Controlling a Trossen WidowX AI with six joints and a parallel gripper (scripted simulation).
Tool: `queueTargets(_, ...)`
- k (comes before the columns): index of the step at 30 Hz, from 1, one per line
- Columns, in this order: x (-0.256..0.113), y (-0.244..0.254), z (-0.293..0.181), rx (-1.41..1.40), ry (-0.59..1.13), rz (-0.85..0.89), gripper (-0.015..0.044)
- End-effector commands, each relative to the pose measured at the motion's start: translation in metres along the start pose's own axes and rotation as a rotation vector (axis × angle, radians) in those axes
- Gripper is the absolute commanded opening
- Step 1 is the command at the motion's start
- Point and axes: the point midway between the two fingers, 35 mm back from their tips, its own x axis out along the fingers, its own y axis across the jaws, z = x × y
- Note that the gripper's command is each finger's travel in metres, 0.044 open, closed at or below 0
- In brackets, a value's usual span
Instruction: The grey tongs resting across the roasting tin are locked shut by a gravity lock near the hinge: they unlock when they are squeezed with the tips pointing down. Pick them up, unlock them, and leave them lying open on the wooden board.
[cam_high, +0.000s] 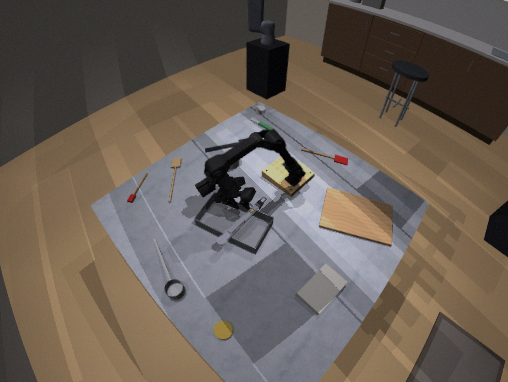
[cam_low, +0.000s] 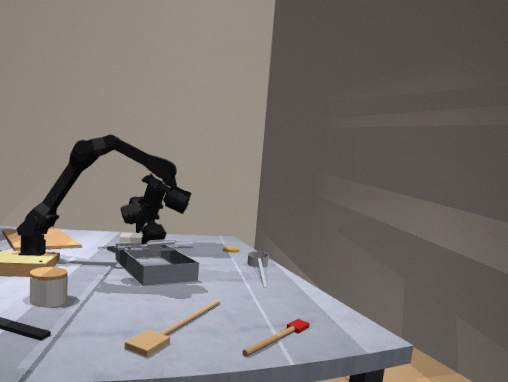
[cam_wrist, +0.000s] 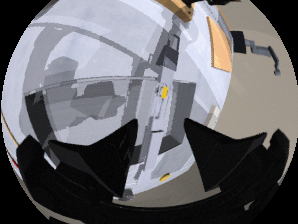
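The grey tongs (cam_high: 234, 230) (cam_low: 172, 243) (cam_wrist: 159, 107) rest slantwise across the roasting tin (cam_high: 242, 246) (cam_low: 172, 274) (cam_wrist: 37, 120), with a small yellow part near one end. My gripper (cam_high: 246, 206) (cam_low: 154, 240) (cam_wrist: 161, 122) is open and points down over the tin. In the wrist view the tongs run between its two fingertips, with a gap on both sides; nothing is gripped. How high the tips are above the tongs is hard to tell. The wooden board (cam_high: 357, 217) (cam_low: 62, 239) (cam_wrist: 220, 45) lies flat, away from the tin, with nothing on it.
A sieve (cam_high: 175, 290) (cam_low: 258, 259), a yellow disc (cam_high: 223, 330) (cam_low: 231, 249) and a pale block (cam_high: 320, 290) lie around the tin. A lidded jar (cam_low: 48, 287), a wooden spatula (cam_high: 176, 163) (cam_low: 147, 343) and red-headed spatulas (cam_high: 341, 160) (cam_low: 298, 326) are also on the table.
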Motion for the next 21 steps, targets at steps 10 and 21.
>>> queueTargets(10,0.011,0.000,-0.001,0.005,0.003,-0.005,0.0260)
queueTargets(21,0.030,0.000,-0.002,0.005,0.004,-0.005,0.0260)
